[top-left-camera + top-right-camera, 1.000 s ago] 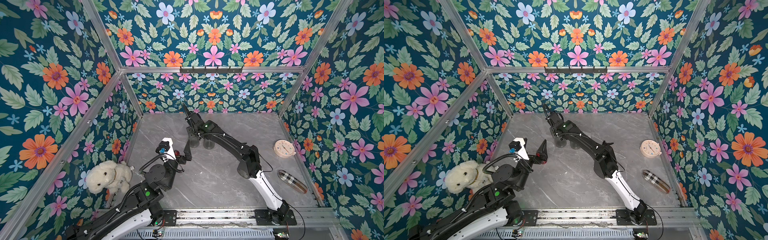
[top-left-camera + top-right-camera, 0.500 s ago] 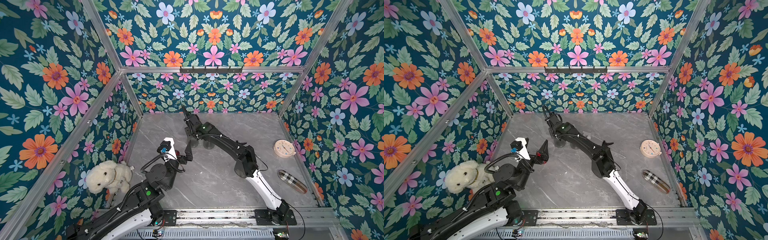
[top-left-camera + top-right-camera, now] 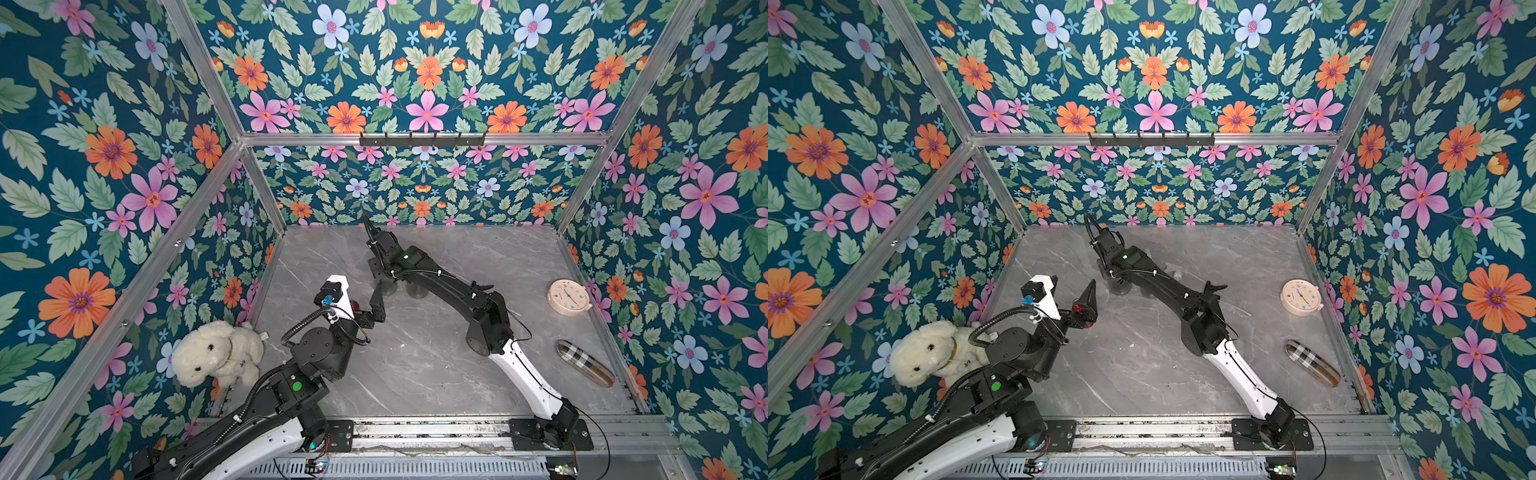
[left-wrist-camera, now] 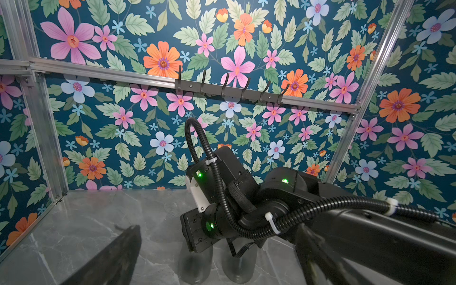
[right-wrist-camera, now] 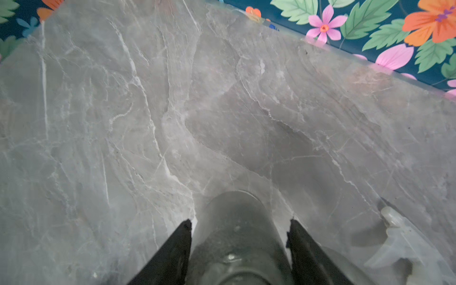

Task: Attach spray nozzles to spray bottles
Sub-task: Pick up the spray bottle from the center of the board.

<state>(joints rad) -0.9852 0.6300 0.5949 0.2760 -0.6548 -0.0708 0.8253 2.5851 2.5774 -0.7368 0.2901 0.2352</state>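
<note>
Grey marble covers the tabletop (image 3: 415,365). Toward the back, a smoky-grey spray bottle (image 5: 234,246) stands upright. A second bottle (image 3: 417,289) of the same kind stands just beside it.

The right claw (image 5: 240,222) hangs over the first one, with one black finger on each side of it. A thin strip of tabletop shows between each finger and the bottle, so the claw looks partly open and not squeezing. Near it, in the right wrist view, a whitish spray nozzle (image 5: 404,246) shows. I cannot tell if it sits on the second bottle.

The left claw (image 4: 218,228) is wide open and holds nothing. It points at the two bottles from a little way off. A small shiny red bit (image 3: 1077,308) shows just beside it, but too much is hidden to say what it is.

A fluffy white toy dog (image 3: 216,353) sits by the left wall. A round clock (image 3: 569,297) and a checked case (image 3: 586,363) lie by the right wall, well apart from the bottles.
</note>
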